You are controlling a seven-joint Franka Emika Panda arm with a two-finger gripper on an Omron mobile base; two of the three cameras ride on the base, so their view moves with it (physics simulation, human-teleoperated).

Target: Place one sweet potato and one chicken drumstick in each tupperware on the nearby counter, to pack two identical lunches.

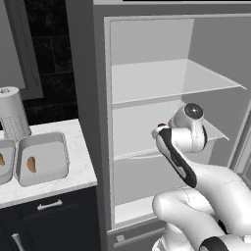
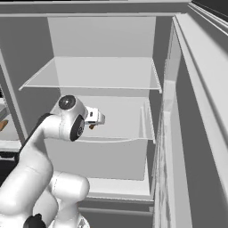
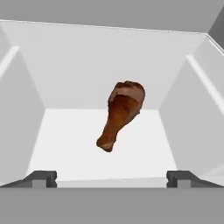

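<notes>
From the right, we see the drumstick (image 3: 121, 114) mostly hidden behind the hand. The arm reaches into the fridge (image 1: 147, 78), gripper (image 3: 111, 178) spread wide, holding nothing.

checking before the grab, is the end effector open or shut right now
Open. In the hand view the two fingertips stand far apart at the bottom corners, with the chicken drumstick lying ahead between them in the fridge, untouched.

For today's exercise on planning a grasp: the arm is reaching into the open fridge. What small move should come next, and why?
Probably ease the open gripper forward around the chicken drumstick, then close. The drumstick lies in the fridge ahead, between and beyond the fingertips, not yet touched.
</notes>
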